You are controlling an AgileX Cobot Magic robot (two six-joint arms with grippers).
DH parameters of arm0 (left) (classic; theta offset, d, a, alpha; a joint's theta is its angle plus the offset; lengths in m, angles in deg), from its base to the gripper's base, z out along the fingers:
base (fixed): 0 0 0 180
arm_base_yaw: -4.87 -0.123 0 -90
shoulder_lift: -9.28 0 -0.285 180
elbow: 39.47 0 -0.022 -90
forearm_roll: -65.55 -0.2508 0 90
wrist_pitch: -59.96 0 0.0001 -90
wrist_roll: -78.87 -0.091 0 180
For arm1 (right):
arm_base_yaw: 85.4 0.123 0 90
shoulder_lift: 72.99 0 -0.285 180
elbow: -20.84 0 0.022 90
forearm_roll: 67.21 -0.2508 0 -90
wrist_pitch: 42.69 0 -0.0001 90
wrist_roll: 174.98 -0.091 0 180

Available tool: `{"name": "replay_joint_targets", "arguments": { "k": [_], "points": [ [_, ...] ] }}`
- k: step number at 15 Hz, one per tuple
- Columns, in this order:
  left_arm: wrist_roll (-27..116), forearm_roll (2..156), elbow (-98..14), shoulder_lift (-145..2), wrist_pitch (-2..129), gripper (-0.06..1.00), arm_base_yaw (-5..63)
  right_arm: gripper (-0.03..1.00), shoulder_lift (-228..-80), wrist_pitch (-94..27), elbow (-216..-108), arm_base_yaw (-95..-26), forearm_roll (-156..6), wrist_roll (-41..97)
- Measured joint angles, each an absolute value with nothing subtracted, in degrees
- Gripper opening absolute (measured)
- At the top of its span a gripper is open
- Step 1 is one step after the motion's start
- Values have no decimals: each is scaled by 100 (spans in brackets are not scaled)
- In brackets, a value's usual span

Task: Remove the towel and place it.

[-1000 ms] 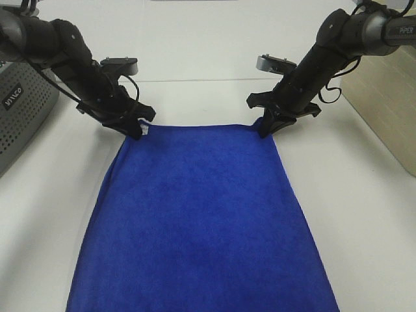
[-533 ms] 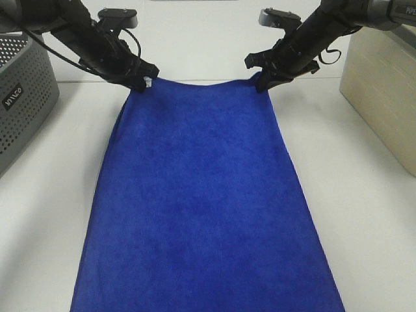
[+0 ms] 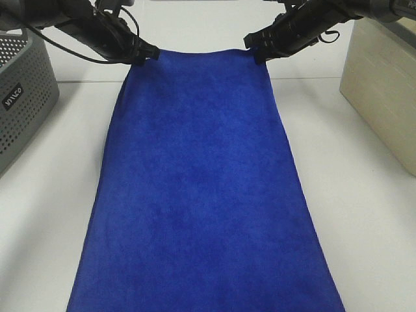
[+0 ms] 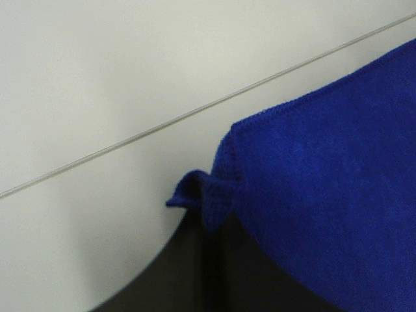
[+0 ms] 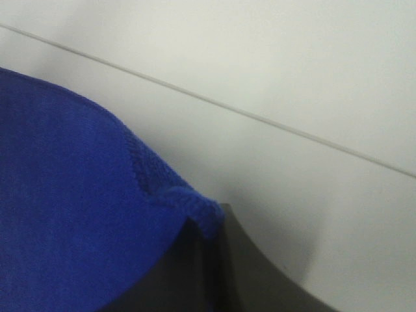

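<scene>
- On the white table [image 3: 364, 214], the towel [image 3: 201, 195] lies as one long blue strip, its far edge lifted and held off the surface, its near end running out of the overhead view
- At the towel's far left corner, the left gripper [image 3: 144, 54] is clamped on the cloth; the left wrist view shows the stitched corner of the towel [image 4: 325, 188] bunched into a small fold where it meets the dark fingers [image 4: 195, 273]
- At the towel's far right corner, the right gripper [image 3: 259, 49] is likewise closed on the cloth; in the right wrist view the hem of the towel [image 5: 71, 208] curls over the dark fingers [image 5: 247, 273]
- Between the two held corners, the far edge runs nearly straight with a slight sag
- Left of the towel, well apart, a grey perforated basket [image 3: 23, 97] stands on the table
- Right of the towel, also well apart, sits a beige box [image 3: 383, 91]
</scene>
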State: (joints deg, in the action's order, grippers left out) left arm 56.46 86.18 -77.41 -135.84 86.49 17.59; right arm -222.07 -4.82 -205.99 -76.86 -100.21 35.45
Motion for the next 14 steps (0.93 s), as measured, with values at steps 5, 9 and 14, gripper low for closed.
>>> {"name": "replay_joint_targets", "arguments": {
  "k": [5, 9, 14],
  "points": [
    [5646, 8537, -7741, -13687, 7950, 1, 1759, 2, -22207, -1026, -20599, -7686, -10456, 4255],
    [5560, 8509, -7936, -13911, 7807, 1, 1759, 2, -22207, -1295, -20599, -7686, -10468, 4404],
    [5480, 8509, -8337, -14209, 7795, 1, 1759, 2, -22482, -1525, -20616, -7686, -10571, 4553]
  ]
}}
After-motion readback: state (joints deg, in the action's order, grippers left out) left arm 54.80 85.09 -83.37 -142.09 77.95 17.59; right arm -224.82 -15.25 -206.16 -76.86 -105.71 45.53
